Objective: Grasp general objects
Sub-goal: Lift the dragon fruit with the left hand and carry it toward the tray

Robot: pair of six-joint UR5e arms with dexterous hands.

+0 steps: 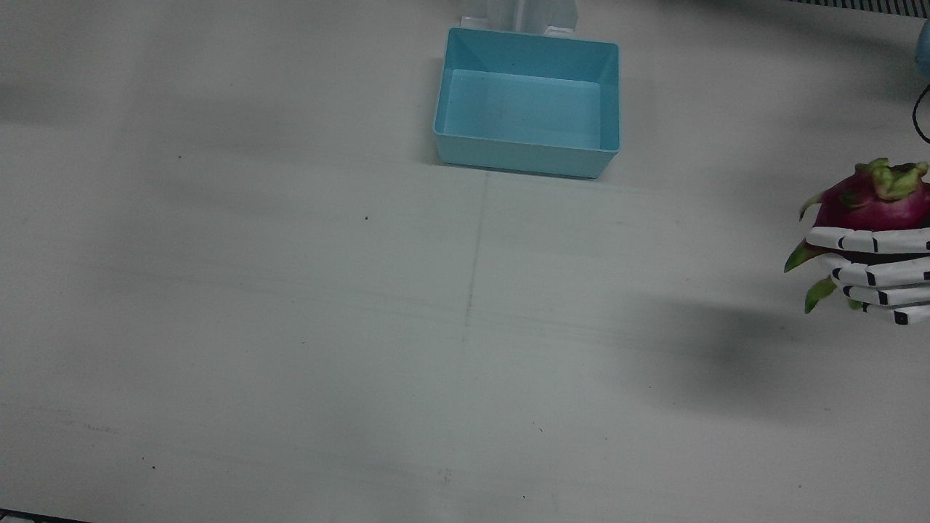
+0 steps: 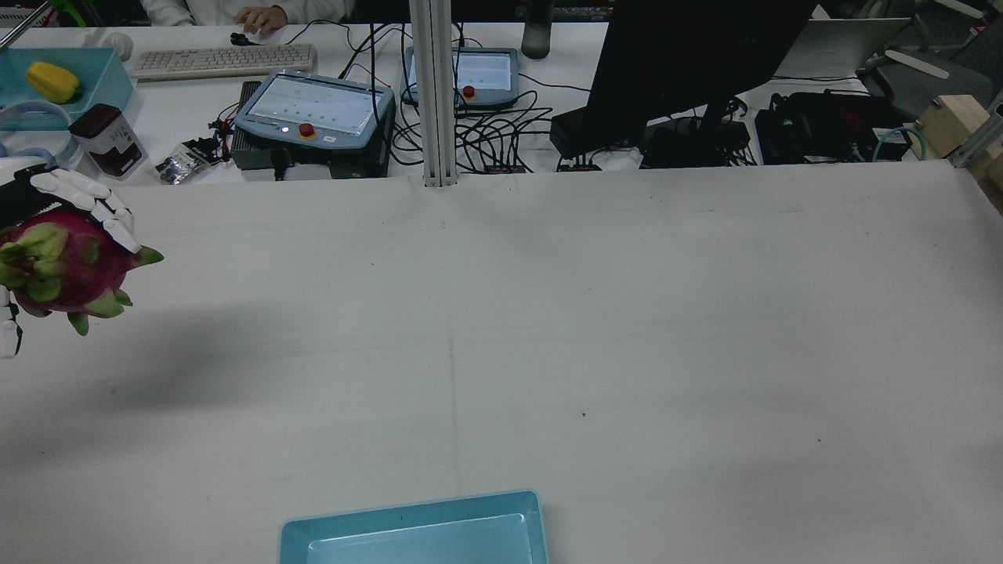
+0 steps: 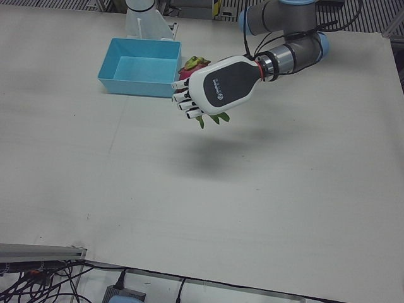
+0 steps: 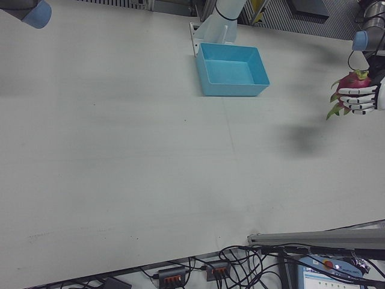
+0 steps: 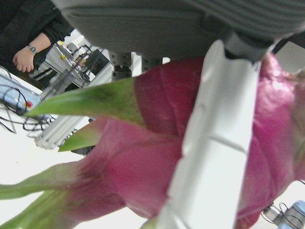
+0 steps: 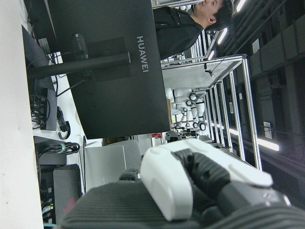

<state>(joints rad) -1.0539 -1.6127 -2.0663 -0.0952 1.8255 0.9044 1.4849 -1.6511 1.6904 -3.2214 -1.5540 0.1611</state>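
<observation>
One dragon fruit (image 1: 868, 203) and one light-blue plastic bin (image 1: 528, 163) are the only items on the working half of the white desk (image 1: 290, 327). The left hand (image 3: 218, 88) is clamped around the dragon fruit and holds it clear of the desk, with a dark shadow lying on the surface beneath it. In the front view the fruit sits at the right edge of the frame, white fingers (image 1: 872, 240) wrapped across its lower half; in the rear view it is at the far left edge, and in the left-front view it is mostly hidden behind the back of the hand, just right of the bin in the frame.

The fruit is deep magenta with a smooth, slightly glossy skin. Green, pointed scales curl out from its sides and a tuft of yellow-green leaves crowns one end. The left hand view shows it filling the frame, one white finger lying across the pink skin.

The bin stands at the top centre of the front view, with nothing inside it, well apart from the fruit.

The right hand (image 6: 190, 191) appears only in its own camera, as a white and dark-grey part near the lens; whether its fingers are apart or together cannot be told.

Across the far bench in the rear view stand two teach pendants (image 2: 313, 106), one keyboard (image 2: 223, 59) and one black monitor (image 2: 689, 55).
</observation>
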